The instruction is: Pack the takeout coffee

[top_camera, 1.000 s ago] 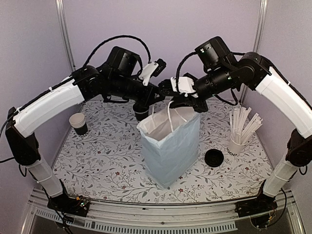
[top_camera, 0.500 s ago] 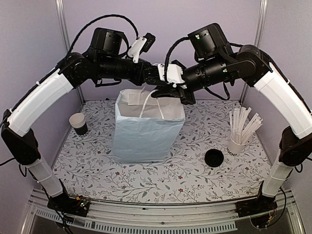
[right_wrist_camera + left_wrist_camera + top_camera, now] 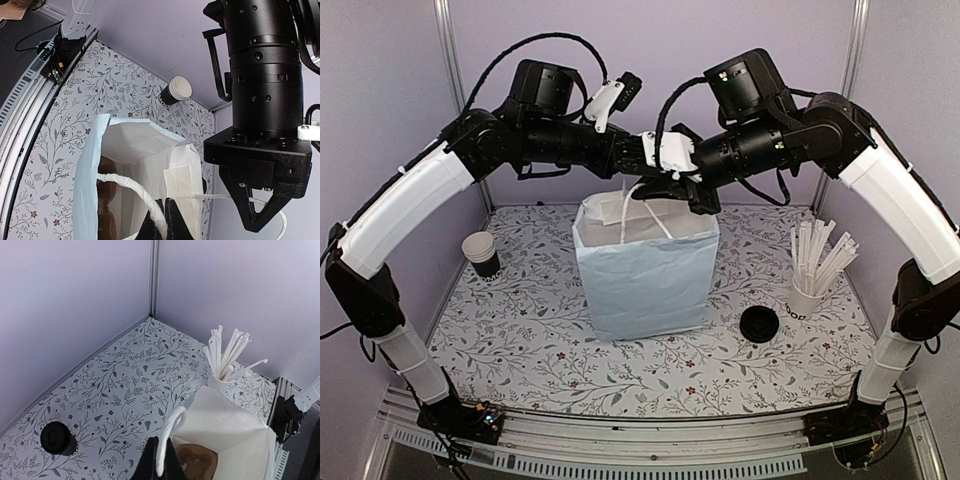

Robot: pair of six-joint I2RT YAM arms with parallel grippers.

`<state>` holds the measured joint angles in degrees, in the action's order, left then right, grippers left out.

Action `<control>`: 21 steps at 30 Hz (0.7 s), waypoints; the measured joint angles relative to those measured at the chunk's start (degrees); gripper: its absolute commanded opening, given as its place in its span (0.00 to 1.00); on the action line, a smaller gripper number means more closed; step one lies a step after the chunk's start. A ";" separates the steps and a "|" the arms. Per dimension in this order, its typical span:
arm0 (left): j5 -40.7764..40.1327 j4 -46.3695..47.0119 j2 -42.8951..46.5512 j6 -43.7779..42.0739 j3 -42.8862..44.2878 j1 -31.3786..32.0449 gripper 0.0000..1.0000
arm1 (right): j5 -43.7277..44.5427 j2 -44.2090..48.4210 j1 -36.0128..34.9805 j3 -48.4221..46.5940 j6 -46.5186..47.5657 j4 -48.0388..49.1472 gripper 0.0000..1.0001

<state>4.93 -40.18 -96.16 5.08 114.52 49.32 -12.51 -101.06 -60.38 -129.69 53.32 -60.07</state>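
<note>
Inspector: Left pincer (image 3: 161, 466), condition?

Technician: Clenched. In the left wrist view its two dark fingers are pressed together on a white rope handle (image 3: 169, 432) of the pale-blue bag (image 3: 225, 425).

Inspector: Right pincer (image 3: 161, 222)?

Technician: Also clenched. It grasps the second rope handle (image 3: 132, 186), which loops up from the bag's mouth into the gap between the fingers. Both pincers sit close together above the bag's open top. The left arm reaches in from the left and the right arm from the right.

Inspector: Bag position?

Technician: Upright at the middle of the bench (image 3: 520, 340), mouth open. A brown cardboard carrier (image 3: 197, 460) is visible at the bottom inside. Whether the base bears on the bench cannot be told.

Inspector: Location of the coffee?

Technician: Outside the bag. The black cup (image 3: 480, 253) stands upright on the bench behind the bag, near the wall. The round black lid (image 3: 759, 324) lies on the bench to the right of the bag, apart from it and just beside the white cup of stirrers (image 3: 807, 295).

Inspector: Contact between either pincer and the cup or lid?

Technician: None. Each pincer holds only its handle.
</note>
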 measured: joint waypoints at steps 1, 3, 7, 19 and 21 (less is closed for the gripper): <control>0.00 -0.02 -0.07 -0.09 -0.11 -0.02 0.00 | 0.00 0.00 0.00 0.00 0.00 0.00 0.04; 0.00 -0.02 -0.20 -0.37 -0.31 -0.11 0.00 | 0.02 0.00 0.00 0.02 0.00 0.00 0.04; -0.02 0.04 -0.22 -0.92 -1.33 -0.52 0.70 | 0.17 0.04 -0.04 1.29 -0.35 0.55 0.41; -7.10 -2.49 0.79 -0.55 -6.38 -3.74 0.86 | 0.98 -0.28 0.52 9.79 -2.05 2.86 0.79; -7.34 -2.40 3.34 -0.87 -6.93 -3.74 0.87 | -0.11 -0.02 0.85 9.09 -2.45 2.91 0.79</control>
<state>-2.42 -42.59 -92.82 4.21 107.59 45.58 -12.62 -101.08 -59.53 -120.60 50.87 -57.17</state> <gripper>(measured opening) 0.862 0.787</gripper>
